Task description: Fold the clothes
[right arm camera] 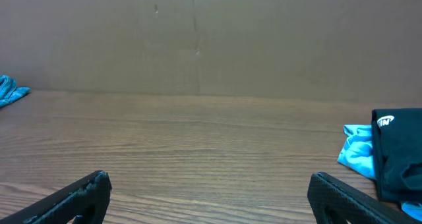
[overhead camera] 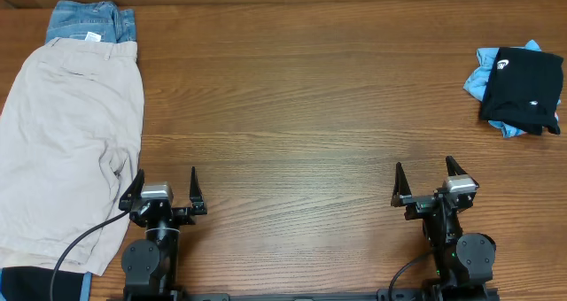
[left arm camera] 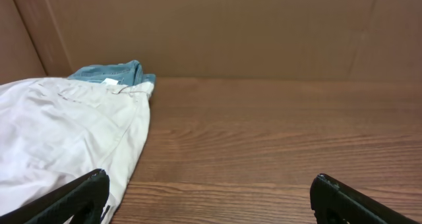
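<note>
Beige shorts lie flat along the table's left side, over blue denim at the far left corner. A folded black T-shirt with a small white logo rests on a light-blue tee at the far right. My left gripper stands open near the front edge, just right of the shorts. My right gripper is open too, well in front of the black T-shirt. Nothing sits between either pair of fingers.
A brown wall closes the far side of the wooden table. A dark garment edge shows under the shorts at the front left corner. A black cable runs over the shorts' lower part.
</note>
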